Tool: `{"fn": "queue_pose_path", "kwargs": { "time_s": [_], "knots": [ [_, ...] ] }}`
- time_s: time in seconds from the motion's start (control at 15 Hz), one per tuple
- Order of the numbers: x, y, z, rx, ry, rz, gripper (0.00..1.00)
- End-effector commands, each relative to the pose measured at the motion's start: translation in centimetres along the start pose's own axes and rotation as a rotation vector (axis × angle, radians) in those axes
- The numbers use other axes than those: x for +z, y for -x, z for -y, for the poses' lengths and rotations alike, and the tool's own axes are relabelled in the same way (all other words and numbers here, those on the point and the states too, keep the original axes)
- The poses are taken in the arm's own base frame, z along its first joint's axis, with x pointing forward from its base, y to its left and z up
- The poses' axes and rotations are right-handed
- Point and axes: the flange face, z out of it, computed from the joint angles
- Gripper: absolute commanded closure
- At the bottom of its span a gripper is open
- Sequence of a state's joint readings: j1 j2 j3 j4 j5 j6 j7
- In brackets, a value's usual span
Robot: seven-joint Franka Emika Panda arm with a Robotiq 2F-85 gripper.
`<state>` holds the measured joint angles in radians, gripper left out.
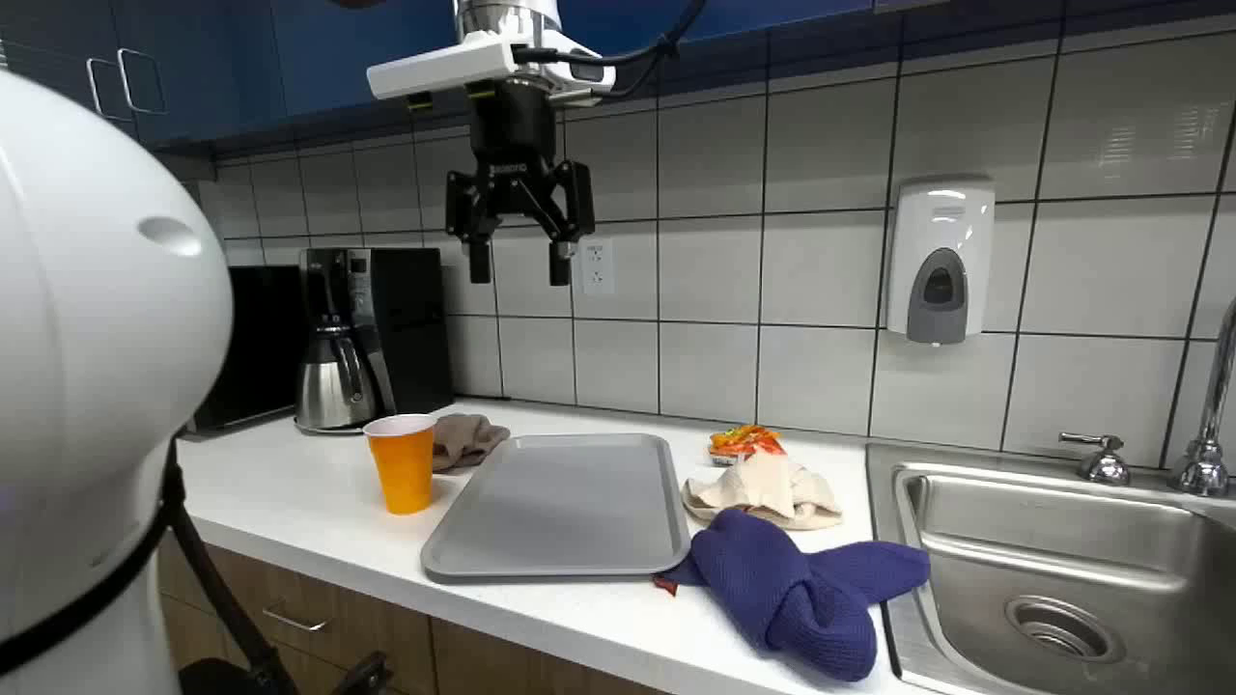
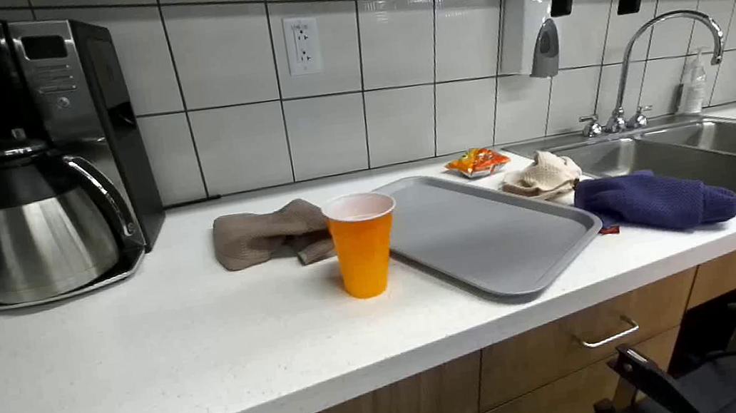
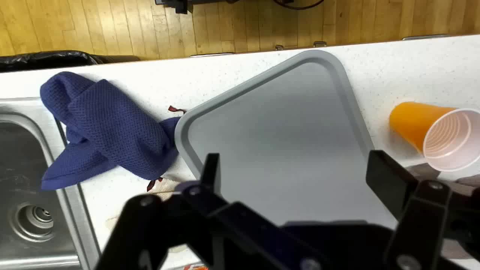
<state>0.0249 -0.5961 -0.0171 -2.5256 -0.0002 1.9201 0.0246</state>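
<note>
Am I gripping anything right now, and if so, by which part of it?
Nothing is held. The claw hangs open above the tray, its jaws apart with nothing between them.

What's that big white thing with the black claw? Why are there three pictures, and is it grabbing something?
The white thing is part of a robot arm, a machine that a person steers. The black claw at its end is a gripper, a bit like a finger and thumb.

Two pictures come from cameras outside the robot, looking at the kitchen counter from different places. The third comes from a camera on its wrist, looking down past the gripper's dark fingers.

On the counter are a grey tray, an orange cup, brown, cream and purple-blue cloths, an orange packet and a coffee maker, with a sink beside them.

The gripper is open in the air, holding nothing.
</note>
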Motion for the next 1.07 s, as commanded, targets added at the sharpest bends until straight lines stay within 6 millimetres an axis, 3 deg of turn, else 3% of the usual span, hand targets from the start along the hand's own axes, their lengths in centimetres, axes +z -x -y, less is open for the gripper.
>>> {"fn": "queue_pose_path", "kwargs": {
  "time_s": [0.0,1.0],
  "knots": [
    [-0.03,-0.02,-0.01,0.0,0.0,0.001,0.0],
    [0.21,-0.2,-0.22,-0.01,-0.004,0.003,0.0]
  ]
}}
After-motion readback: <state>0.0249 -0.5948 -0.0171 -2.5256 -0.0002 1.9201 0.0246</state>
